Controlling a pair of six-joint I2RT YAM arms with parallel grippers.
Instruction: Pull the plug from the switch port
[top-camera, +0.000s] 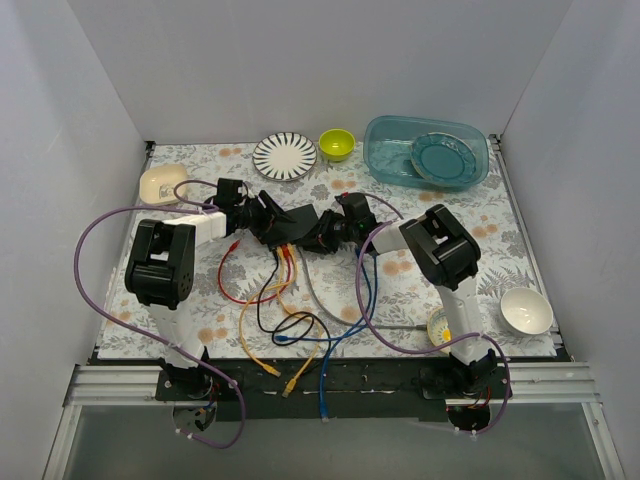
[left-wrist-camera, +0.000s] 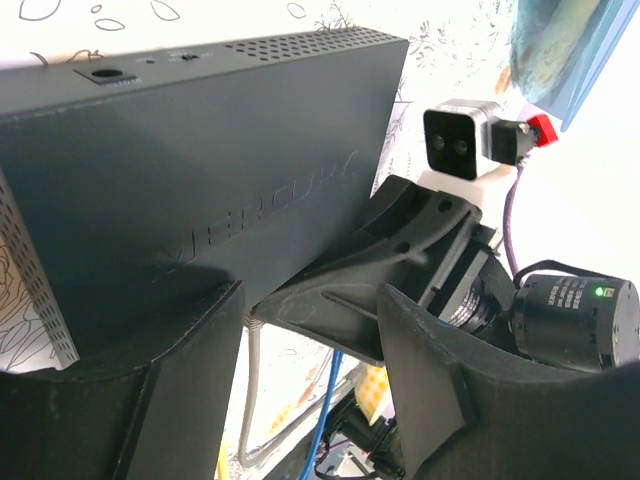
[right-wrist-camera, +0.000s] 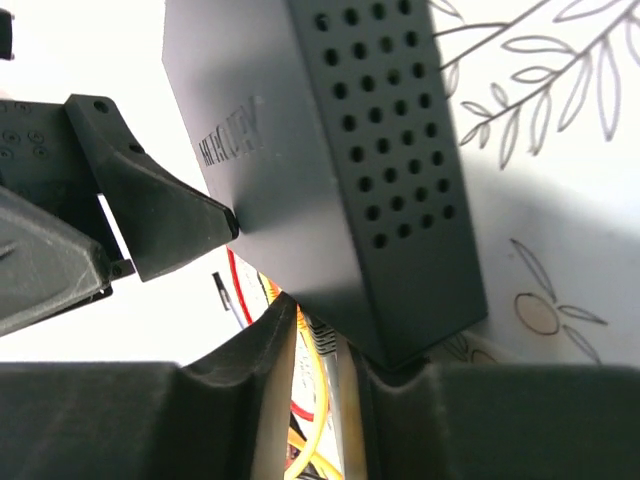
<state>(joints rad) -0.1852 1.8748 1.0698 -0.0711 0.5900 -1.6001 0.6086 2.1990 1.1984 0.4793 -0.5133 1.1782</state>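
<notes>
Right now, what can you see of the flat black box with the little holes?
The switch is a flat, matte black box with a faint logo on its broad face, round vent holes along its narrow sides and a small round socket on one edge. It is tilted up, not lying flat. A finger of the left hand touches the logo face; the right hand is at its lower end, where yellow and grey cables show.

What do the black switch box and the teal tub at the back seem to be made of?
The flat matte-black rectangular switch box: probably painted sheet metal, going by crisp folded edges, punched round vent holes and a pressed-in logo; hard plastic is possible. The translucent teal rectangular tub: plastic, glossy, with see-through tinted walls and rounded moulded corners.
</notes>
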